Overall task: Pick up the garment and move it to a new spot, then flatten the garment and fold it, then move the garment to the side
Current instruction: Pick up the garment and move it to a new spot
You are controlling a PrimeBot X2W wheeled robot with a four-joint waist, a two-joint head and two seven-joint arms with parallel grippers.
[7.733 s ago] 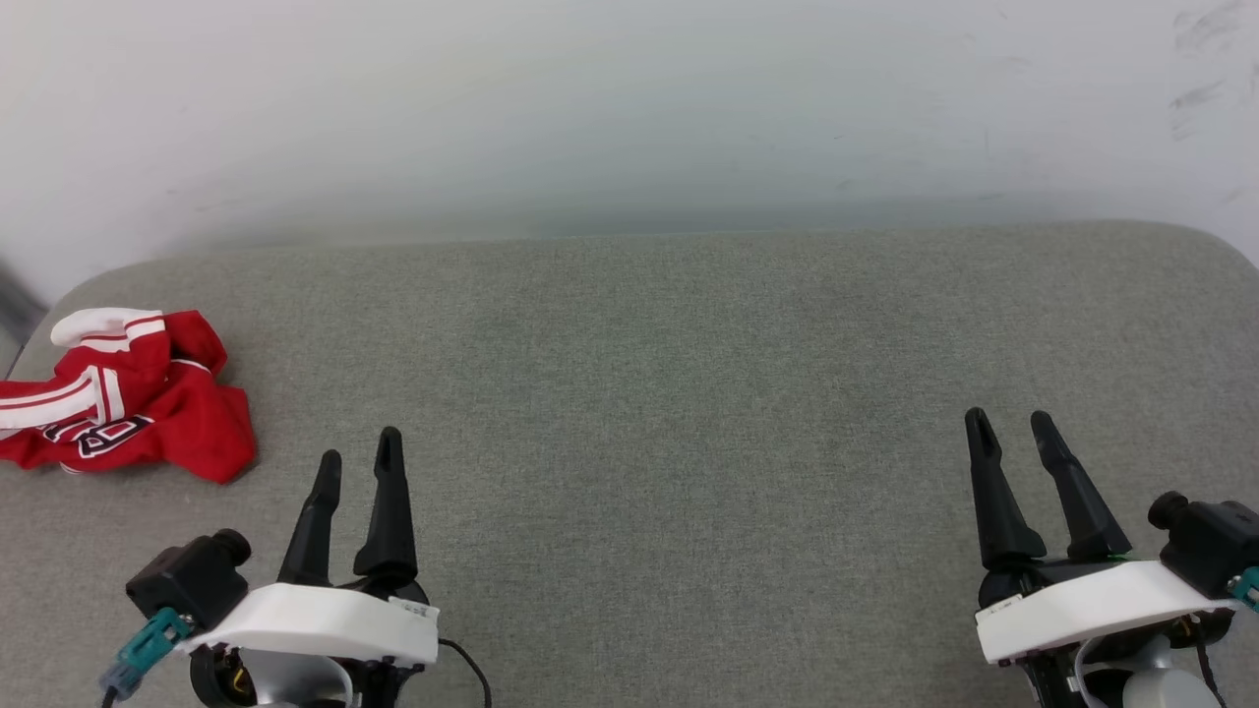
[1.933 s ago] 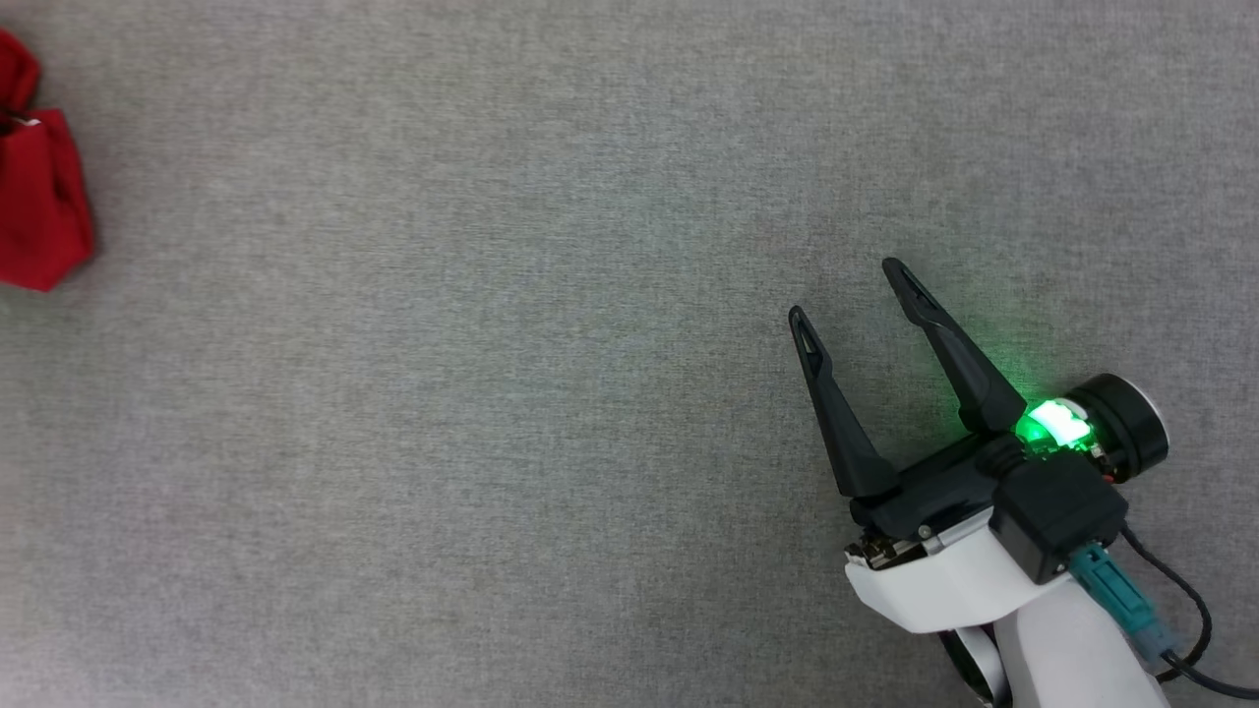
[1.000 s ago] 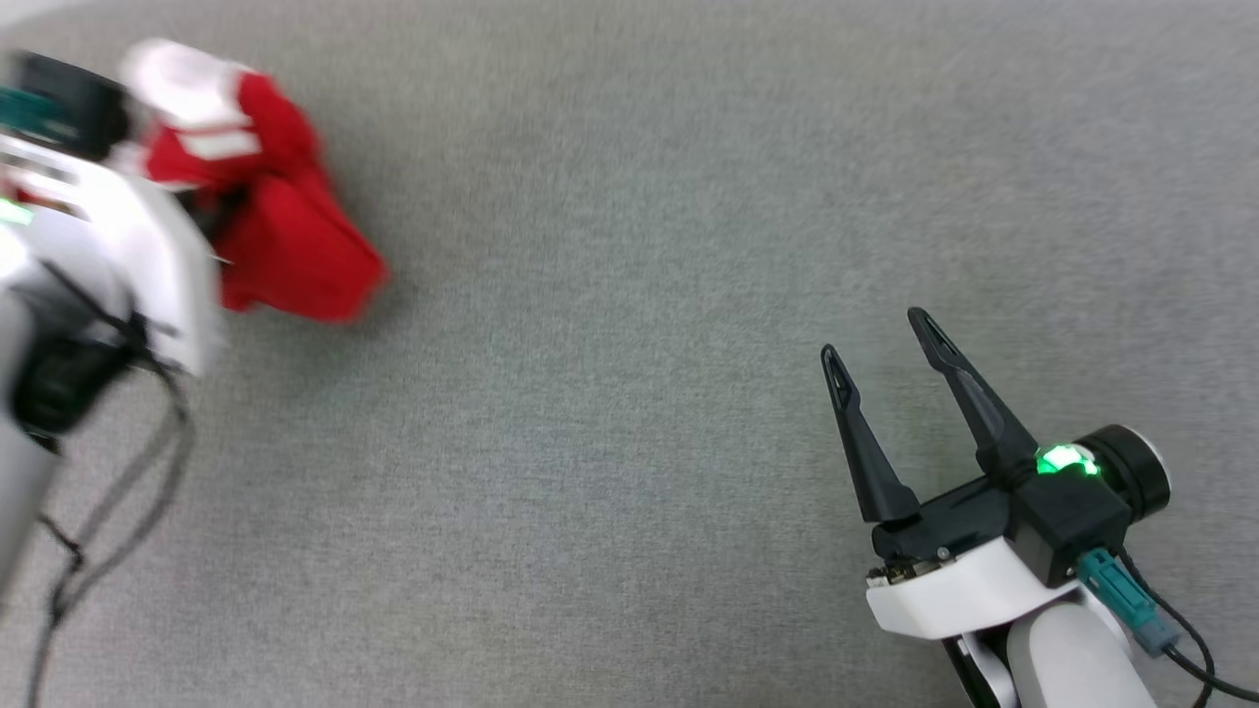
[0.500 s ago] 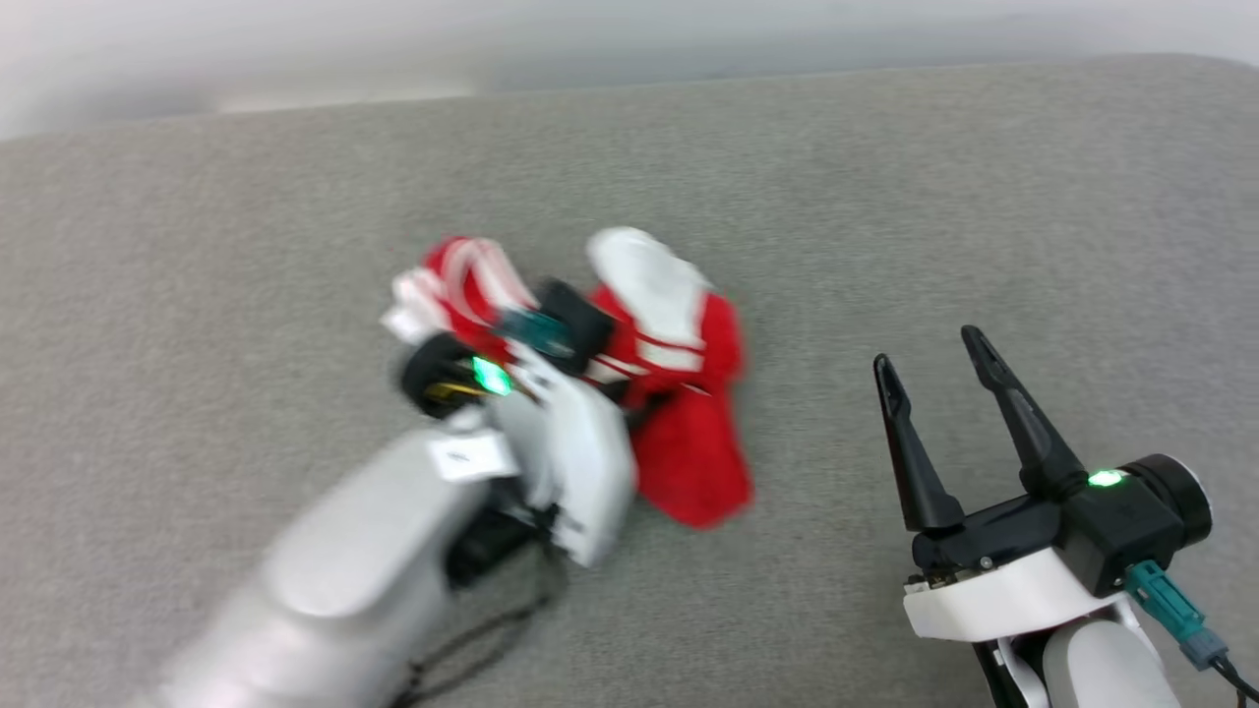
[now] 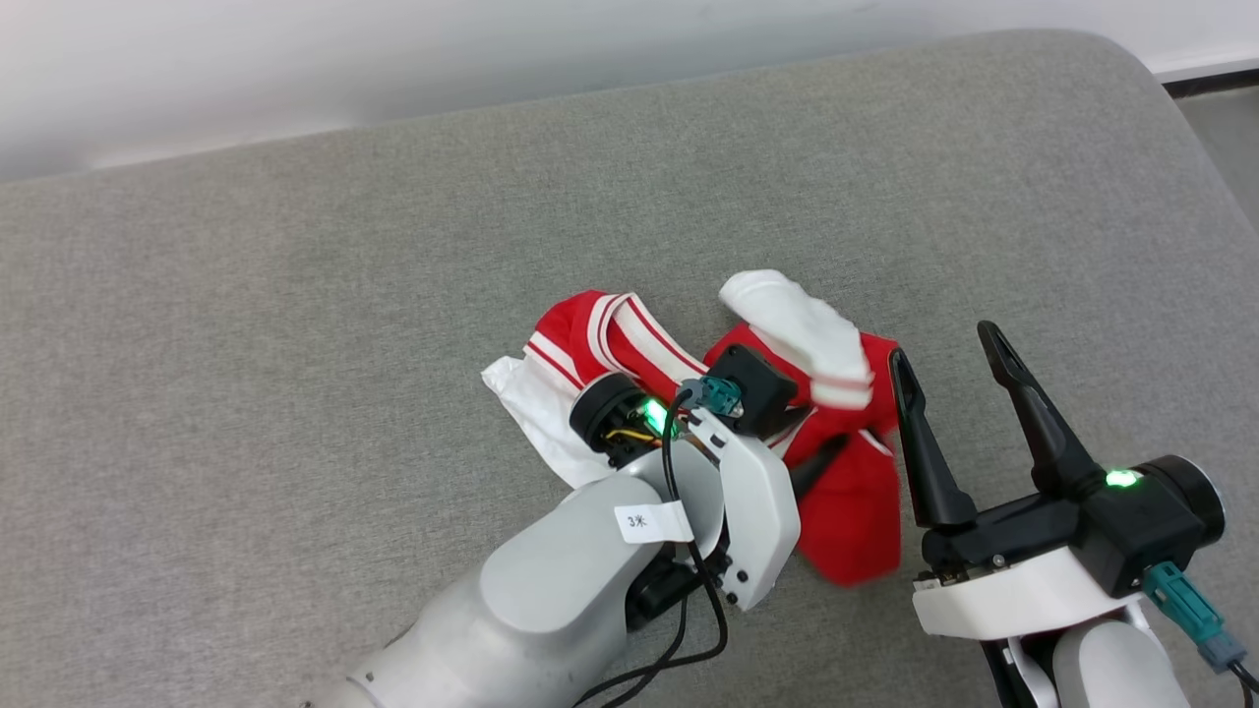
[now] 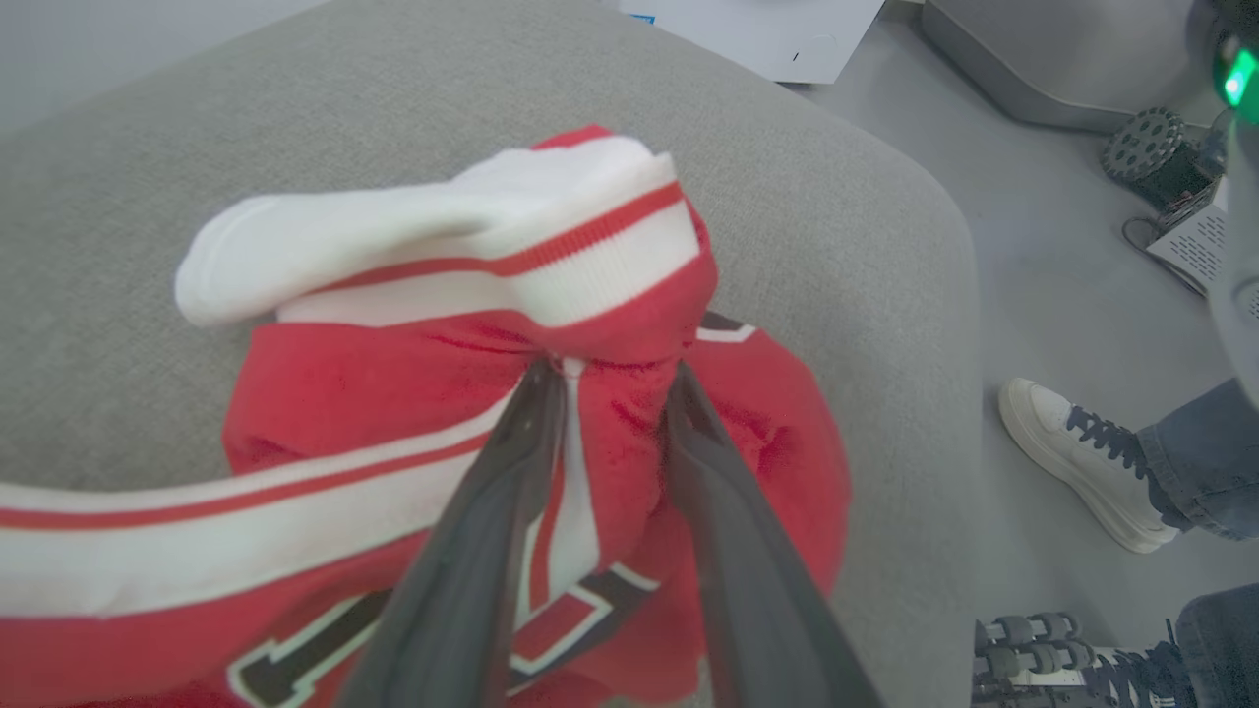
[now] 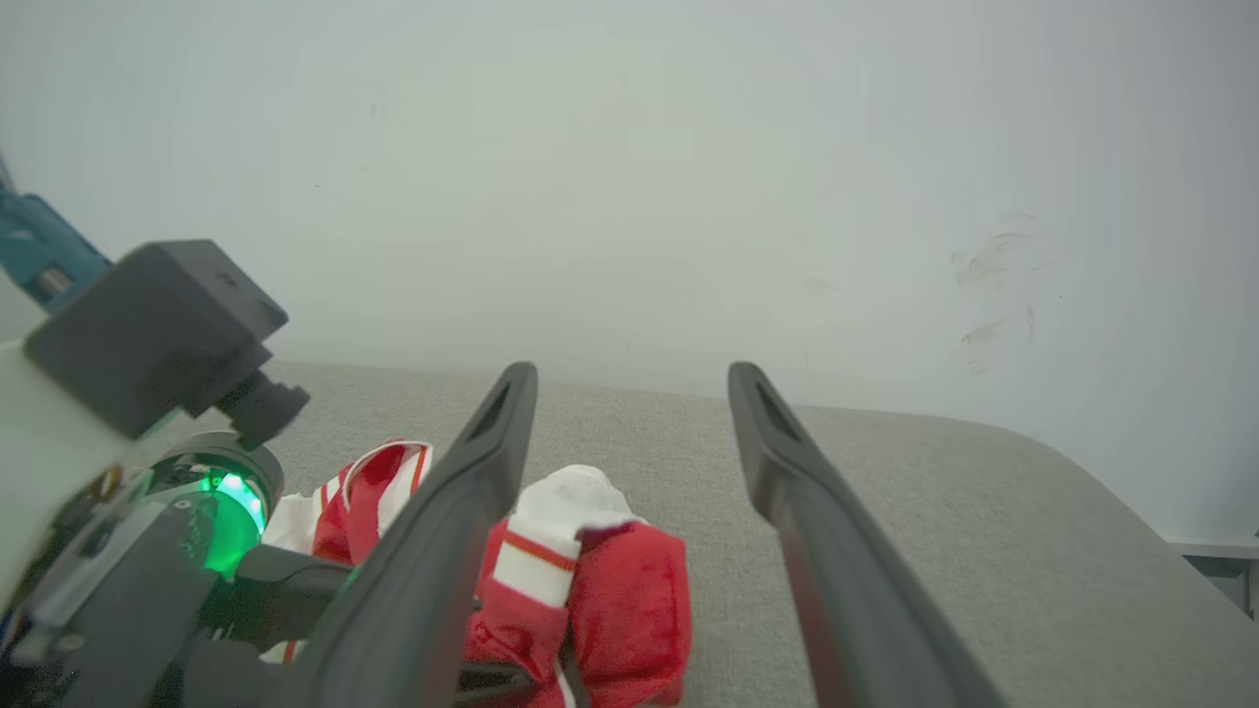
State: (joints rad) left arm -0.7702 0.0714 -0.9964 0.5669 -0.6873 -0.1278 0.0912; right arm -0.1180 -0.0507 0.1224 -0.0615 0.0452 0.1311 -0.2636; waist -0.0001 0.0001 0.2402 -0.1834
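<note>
Lying crumpled on the grey upholstered bench [image 5: 295,295]: red jersey T-shirt with white sleeves [image 5: 856,511]. Left claw [image 6: 615,369] is straddling a red fold, grip unclear; right claw [image 5: 944,344] is hovering beside, spread wide.

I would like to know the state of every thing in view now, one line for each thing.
Garment: crumpled in a heap on the cushion, not flattened, not folded.
Left gripper: fingers slightly apart with a fold of the garment between them; whether it grips cannot be told.
Right gripper: open, holding nothing.
Cushion: grey, carrying the garment.
Shoe: on the floor beside the cushion.
</note>
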